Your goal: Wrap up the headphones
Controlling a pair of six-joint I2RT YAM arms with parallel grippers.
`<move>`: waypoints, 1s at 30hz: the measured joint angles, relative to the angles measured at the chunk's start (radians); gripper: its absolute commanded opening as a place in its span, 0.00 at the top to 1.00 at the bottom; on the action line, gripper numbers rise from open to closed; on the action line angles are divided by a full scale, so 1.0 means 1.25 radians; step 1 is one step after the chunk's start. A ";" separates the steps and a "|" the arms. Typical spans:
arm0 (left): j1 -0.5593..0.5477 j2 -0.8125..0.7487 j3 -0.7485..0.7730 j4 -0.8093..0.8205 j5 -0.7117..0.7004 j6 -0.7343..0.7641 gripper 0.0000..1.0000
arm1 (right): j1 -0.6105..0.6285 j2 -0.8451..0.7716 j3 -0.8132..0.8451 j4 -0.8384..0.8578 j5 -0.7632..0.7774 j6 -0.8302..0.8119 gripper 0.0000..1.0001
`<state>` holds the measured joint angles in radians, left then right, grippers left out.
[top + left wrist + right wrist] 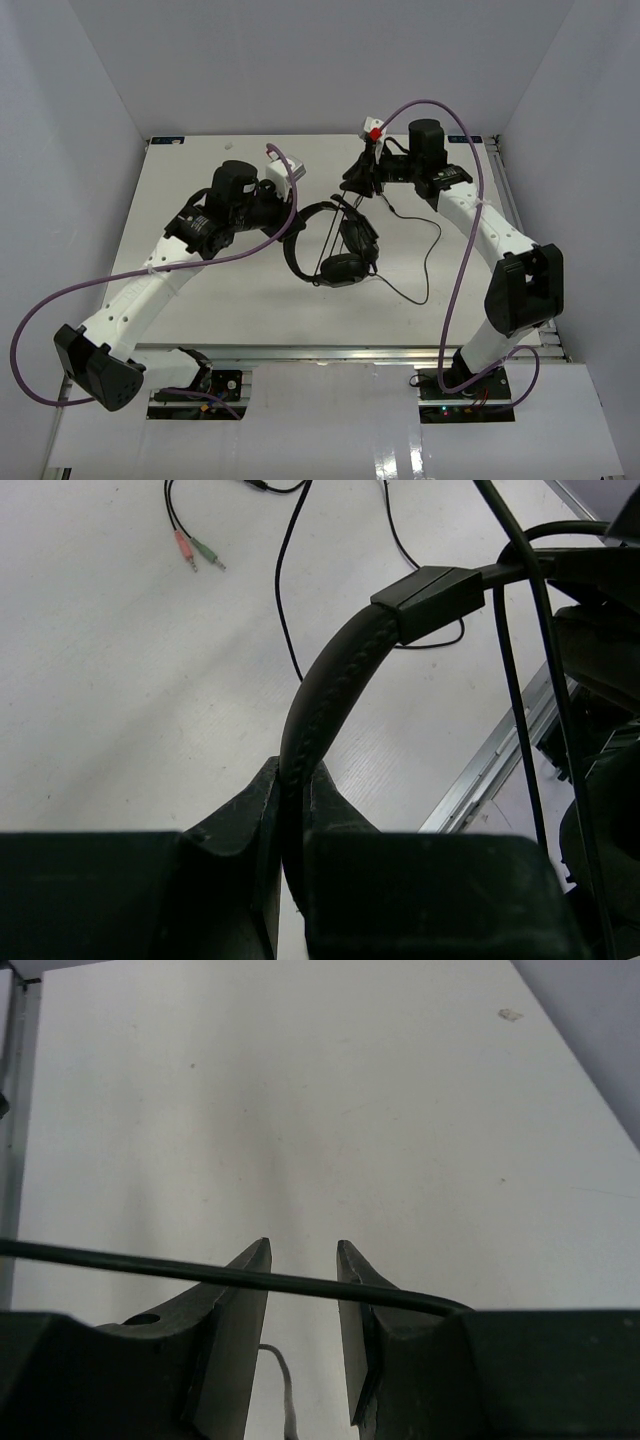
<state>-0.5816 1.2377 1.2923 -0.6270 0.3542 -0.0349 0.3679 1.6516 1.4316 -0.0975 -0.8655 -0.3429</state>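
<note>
While the left hand (pixel 292 772) pinches the headband (pixel 335 675) of the headphones (pixel 343 268), the cord (pixel 300 1280) crosses the spread right hand (pixel 303 1245).

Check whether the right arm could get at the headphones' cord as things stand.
Probably yes: the cord lies across the open right claw, with nothing in between. The left claw holds only the headband.

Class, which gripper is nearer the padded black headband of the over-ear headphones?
Left. The left gripper is shut on the padded black headband itself. The right gripper is apart from the headband, its jaws open, with only the thin black cord lying across it.
</note>
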 measured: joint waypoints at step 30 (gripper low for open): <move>-0.002 0.251 0.606 -0.141 -0.122 -0.129 1.00 | 0.179 0.099 -0.222 1.100 -0.230 0.944 0.59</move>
<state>-0.5846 1.5521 2.0499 -0.8032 0.2014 -0.1957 0.5911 1.7748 1.1538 1.2781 -1.1527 0.8373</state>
